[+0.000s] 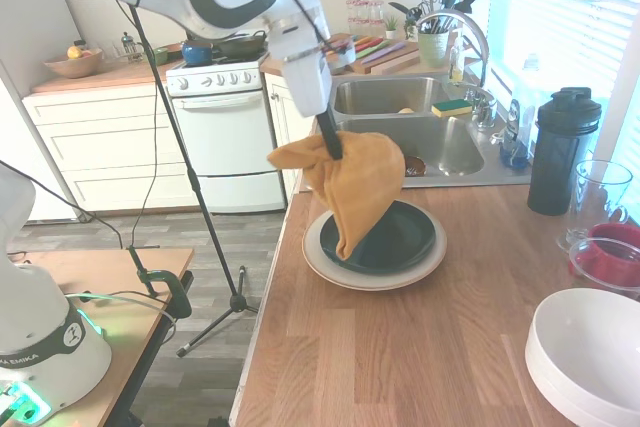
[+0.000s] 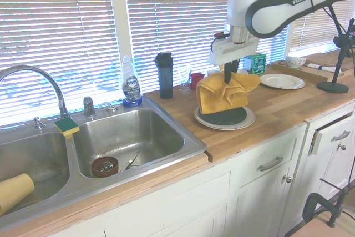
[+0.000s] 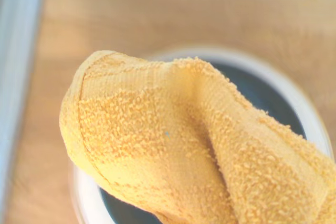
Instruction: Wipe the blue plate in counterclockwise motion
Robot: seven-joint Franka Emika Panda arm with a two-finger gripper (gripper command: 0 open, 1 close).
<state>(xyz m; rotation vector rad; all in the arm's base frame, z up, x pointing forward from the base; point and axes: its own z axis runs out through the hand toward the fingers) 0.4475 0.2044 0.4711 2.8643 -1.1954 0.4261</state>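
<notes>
I see my hand [image 1: 331, 144] near the middle of the first outside view, pinched tight on a yellow cloth [image 1: 355, 187]. The cloth hangs down in a loose bunch, and its low tip looks like it touches the blue plate [image 1: 395, 239], or is just over it. I cannot tell which.

The blue plate sits on top of a bigger cream plate [image 1: 330, 265], just under the middle of that view, on the wooden desk [image 1: 400, 357]. A steel sink [image 1: 440, 142] is behind it, higher in the frame.

Here is what I think could go wrong. The plate is smooth and shiny, and it only rests on the other plate, so a hard push could make it slide or spin with the cloth. The cloth is soft and floppy, so if I stay too high only the tip will drag and not really wipe. If I go too low, my hard hand could knock the plate. The cloth could also slip out as I circle.

The cloth is fuzzy and thick, with little loops. Both plates are round with a low rim. The desk is flat, warm brown wood.
</notes>
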